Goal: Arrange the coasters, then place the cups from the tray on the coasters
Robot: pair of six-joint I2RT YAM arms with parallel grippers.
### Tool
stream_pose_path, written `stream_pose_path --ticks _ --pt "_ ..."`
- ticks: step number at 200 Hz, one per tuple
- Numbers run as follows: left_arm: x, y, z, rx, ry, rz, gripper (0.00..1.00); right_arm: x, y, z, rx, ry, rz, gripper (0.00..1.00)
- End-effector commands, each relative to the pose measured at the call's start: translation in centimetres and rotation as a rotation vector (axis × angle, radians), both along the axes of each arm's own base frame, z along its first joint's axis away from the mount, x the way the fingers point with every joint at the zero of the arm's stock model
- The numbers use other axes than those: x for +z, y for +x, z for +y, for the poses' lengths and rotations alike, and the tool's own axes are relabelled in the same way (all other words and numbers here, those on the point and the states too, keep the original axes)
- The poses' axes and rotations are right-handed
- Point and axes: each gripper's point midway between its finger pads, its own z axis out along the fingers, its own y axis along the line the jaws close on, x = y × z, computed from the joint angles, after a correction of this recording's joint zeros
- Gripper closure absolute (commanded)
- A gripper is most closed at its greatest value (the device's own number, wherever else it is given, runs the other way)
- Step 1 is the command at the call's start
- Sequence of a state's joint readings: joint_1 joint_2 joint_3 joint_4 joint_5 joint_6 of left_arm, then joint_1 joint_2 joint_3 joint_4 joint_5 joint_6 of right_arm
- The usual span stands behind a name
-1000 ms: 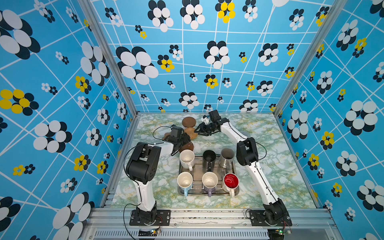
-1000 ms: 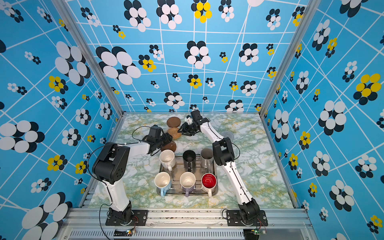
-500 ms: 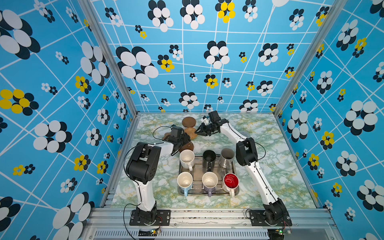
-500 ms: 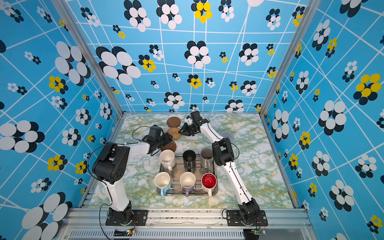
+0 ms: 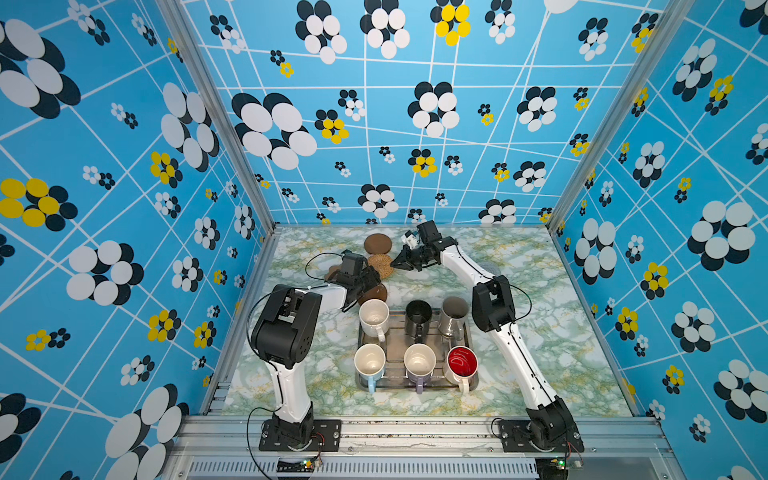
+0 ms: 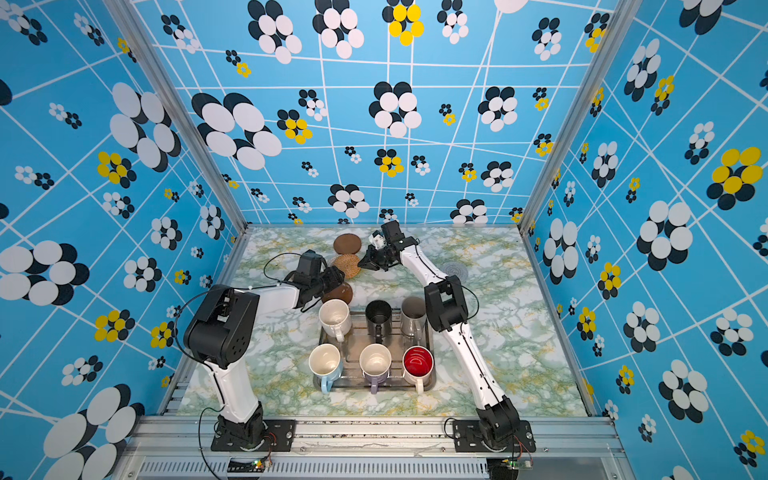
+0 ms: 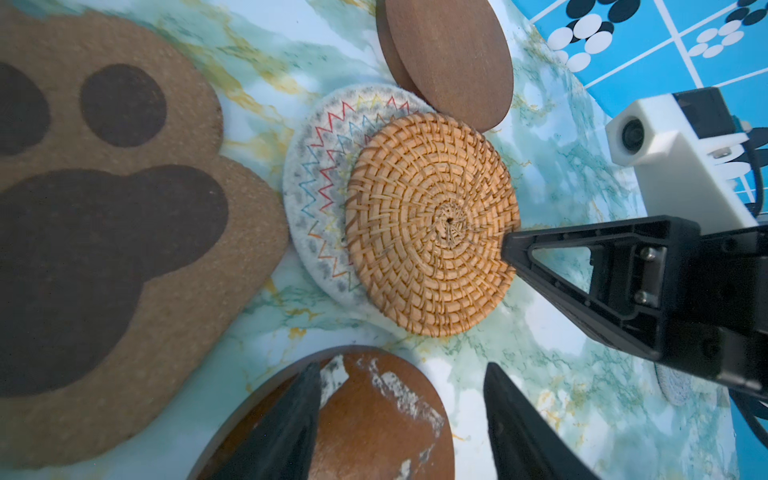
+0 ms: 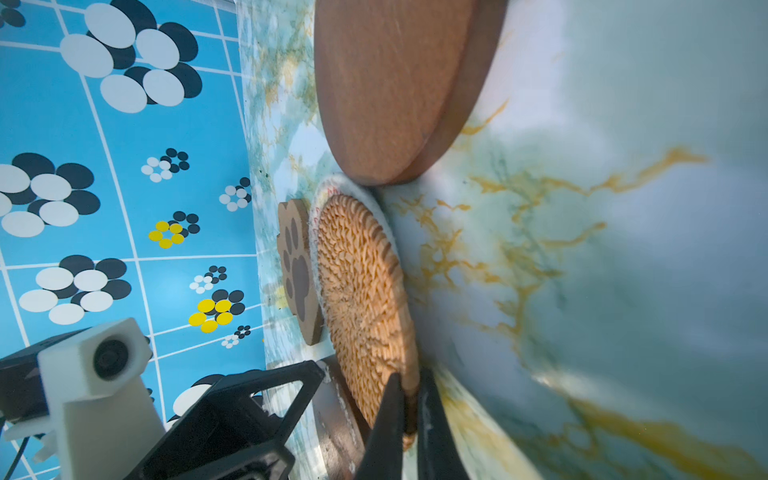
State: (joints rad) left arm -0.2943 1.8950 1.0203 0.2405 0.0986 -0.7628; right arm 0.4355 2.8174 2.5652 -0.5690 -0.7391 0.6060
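The tan rattan coaster (image 5: 380,264) (image 7: 432,245) lies partly on a white crochet coaster (image 7: 320,187) at the back of the table. My right gripper (image 8: 409,415) (image 5: 395,264) is shut on the rattan coaster's (image 8: 361,299) near edge. My left gripper (image 7: 402,368) (image 5: 365,286) hangs open just above a brown disc coaster (image 7: 374,415) with white marks. A brown paw coaster (image 7: 104,228) and a second brown disc (image 5: 377,243) lie close by. Several cups, among them a black one (image 5: 418,313) and one that is red inside (image 5: 462,361), stand on the silver tray (image 5: 415,386).
A pale grey round coaster (image 6: 455,270) lies alone right of the right arm. The patterned walls close in the table on three sides. Bare marbled table shows left and right of the tray.
My right gripper has closed from part open onto the rattan coaster's edge. The left arm and its gripper have not moved.
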Motion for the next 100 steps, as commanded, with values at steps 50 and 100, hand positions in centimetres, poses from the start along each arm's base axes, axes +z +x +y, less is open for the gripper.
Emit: stream_pose_path --ticks 50,100 --pt "0.9 -1.0 0.8 -0.005 0.016 -0.005 0.36 1.5 -0.1 -2.4 -0.01 -0.03 -0.028 1.0" --pt "2.0 -1.3 0.9 -0.006 0.019 -0.024 0.36 2.6 -0.2 -3.6 -0.019 -0.024 -0.049 1.0"
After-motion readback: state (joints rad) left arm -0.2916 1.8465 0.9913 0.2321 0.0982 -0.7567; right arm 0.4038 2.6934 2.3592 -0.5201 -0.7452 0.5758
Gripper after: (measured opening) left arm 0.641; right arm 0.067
